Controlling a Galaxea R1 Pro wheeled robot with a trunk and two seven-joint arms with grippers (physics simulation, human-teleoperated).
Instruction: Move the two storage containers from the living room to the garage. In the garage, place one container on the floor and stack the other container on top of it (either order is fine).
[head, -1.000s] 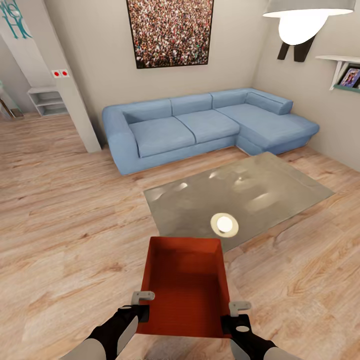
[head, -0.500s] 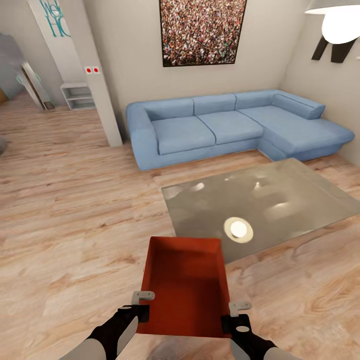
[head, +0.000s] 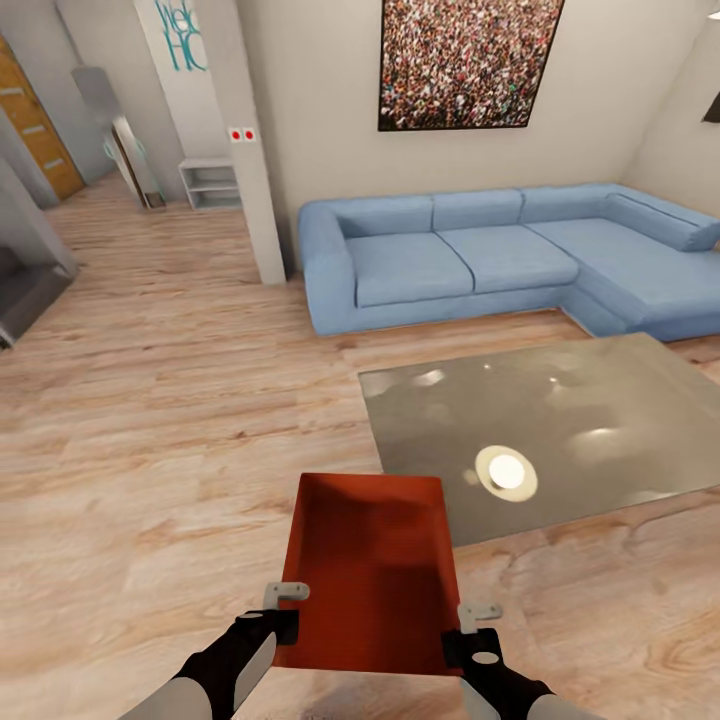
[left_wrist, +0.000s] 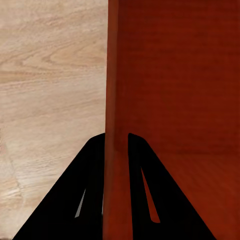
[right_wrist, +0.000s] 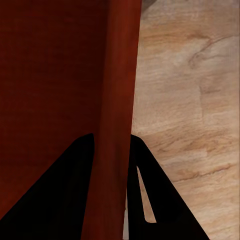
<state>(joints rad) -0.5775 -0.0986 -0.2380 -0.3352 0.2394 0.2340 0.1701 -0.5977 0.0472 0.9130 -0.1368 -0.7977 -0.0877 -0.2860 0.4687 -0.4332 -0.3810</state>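
left gripper (left_wrist: 116, 150) clamps storage container (head: 370, 570) wall | right gripper (right_wrist: 112, 150) likewise (opposite wall) | above plank floor (head: 150, 450)

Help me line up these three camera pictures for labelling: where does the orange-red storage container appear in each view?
Head view: storage container low at centre, open top up, near corners held by the left gripper and right gripper.
Left wrist view: its side wall runs between the fingers, inside to one side.
Right wrist view: its other side wall between the fingers.
Shared landmark: light wood floor.
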